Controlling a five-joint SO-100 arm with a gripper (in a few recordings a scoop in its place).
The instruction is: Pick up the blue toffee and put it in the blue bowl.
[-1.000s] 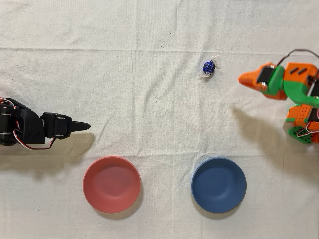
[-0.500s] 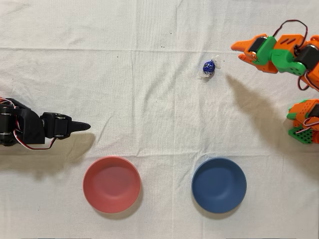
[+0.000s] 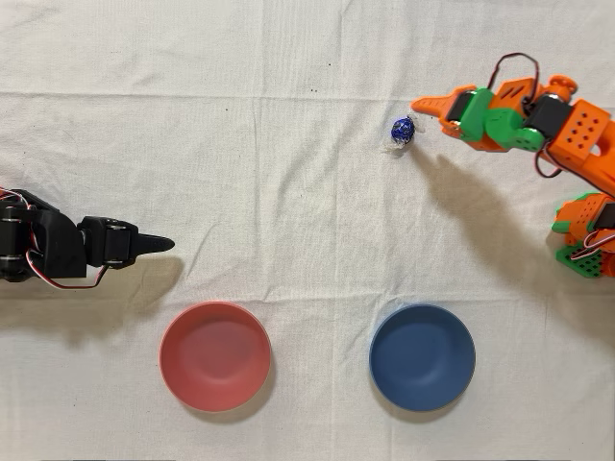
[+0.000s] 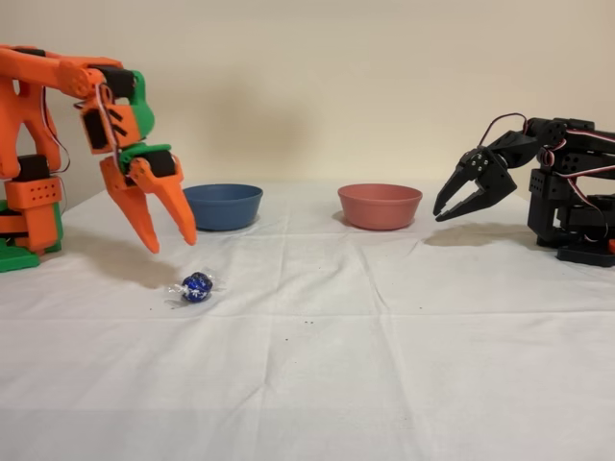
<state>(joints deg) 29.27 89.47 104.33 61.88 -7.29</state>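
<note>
Jaws: the gripper (image 4: 169, 240) is seen parted in the fixed view, nothing held between the two orange fingers, tips raised off the cloth.
Hidden: in the overhead view the gripper (image 3: 430, 103) is seen edge-on, so its gap is not shown; the orange arm is cut off at the right edge.
Toffee: the blue toffee (image 3: 402, 131) (image 4: 196, 286) is lain on the table (image 3: 288, 173), just beside and below the tips, untouched, toward the far edge overhead.
Bowl: the blue bowl (image 3: 422, 357) (image 4: 223, 206) is set well apart, near the opposite edge.
</note>
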